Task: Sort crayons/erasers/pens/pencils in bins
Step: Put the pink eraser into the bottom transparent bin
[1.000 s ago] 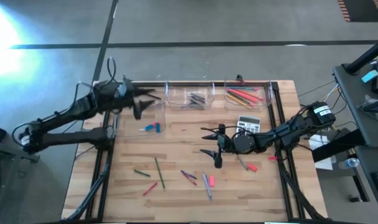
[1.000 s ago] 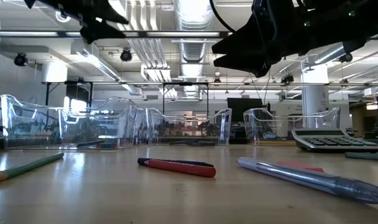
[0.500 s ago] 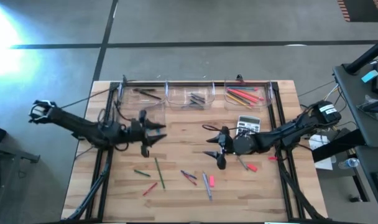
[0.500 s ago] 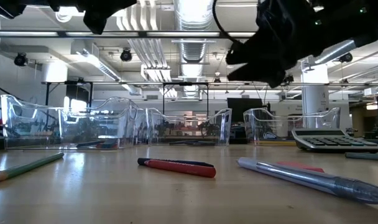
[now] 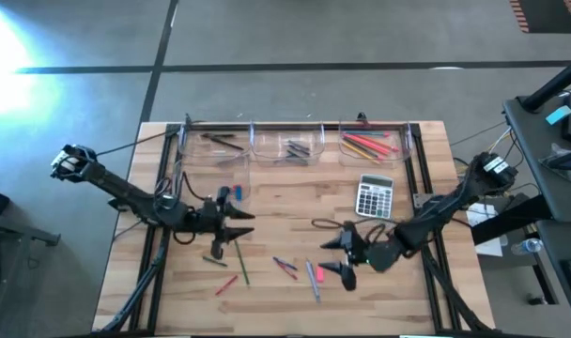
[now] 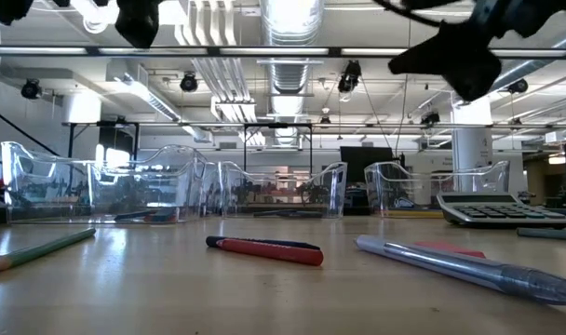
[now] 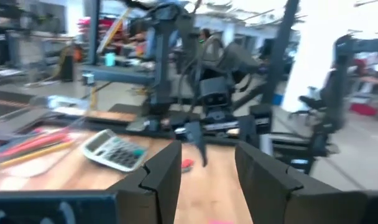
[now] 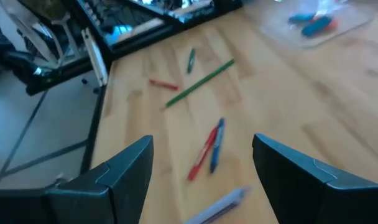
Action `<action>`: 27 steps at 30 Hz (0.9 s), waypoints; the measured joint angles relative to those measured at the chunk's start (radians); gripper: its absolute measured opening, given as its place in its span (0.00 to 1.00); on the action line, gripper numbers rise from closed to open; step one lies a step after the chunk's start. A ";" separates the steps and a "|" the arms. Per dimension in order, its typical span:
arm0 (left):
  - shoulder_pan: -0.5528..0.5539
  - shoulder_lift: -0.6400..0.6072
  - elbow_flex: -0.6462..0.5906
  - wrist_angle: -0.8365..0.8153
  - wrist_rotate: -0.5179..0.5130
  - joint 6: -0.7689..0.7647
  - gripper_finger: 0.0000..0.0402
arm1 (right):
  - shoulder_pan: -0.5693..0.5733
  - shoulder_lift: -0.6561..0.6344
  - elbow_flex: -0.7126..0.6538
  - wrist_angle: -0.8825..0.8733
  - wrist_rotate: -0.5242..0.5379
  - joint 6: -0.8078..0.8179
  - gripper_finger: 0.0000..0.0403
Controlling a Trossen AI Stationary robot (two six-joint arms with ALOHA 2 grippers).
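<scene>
Moved toward table's near edge: right gripper (image 5: 336, 257), spread, empty; left gripper (image 5: 231, 226), grip unclear, hiding green pencil's (image 5: 240, 262) far-pointing end.

bins (image 5: 290, 143): clear, rear row | pencils (image 5: 240, 260): loose, front table

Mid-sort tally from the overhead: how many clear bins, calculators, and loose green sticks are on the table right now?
Clear bins: 4 (three along the far edge, one apart on the left-arm side)
Calculator: 1
Loose green sticks: 2 (one long, one short)
Total: 7
</scene>
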 joint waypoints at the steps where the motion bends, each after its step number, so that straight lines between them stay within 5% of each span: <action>1: -0.017 -0.002 0.002 0.004 0.000 -0.001 0.34 | 0.013 0.010 0.022 -0.032 0.004 0.024 0.65; 5: -0.072 -0.005 0.012 0.032 0.002 0.002 0.34 | 0.042 0.079 0.069 -0.126 -0.002 0.074 0.65; 14: -0.109 -0.013 0.025 0.019 0.001 0.036 0.34 | -0.008 0.240 0.065 -0.172 -0.189 0.121 0.65; 27: -0.107 -0.010 0.025 0.020 -0.010 0.104 0.34 | -0.080 0.321 0.051 -0.141 -0.292 0.007 0.65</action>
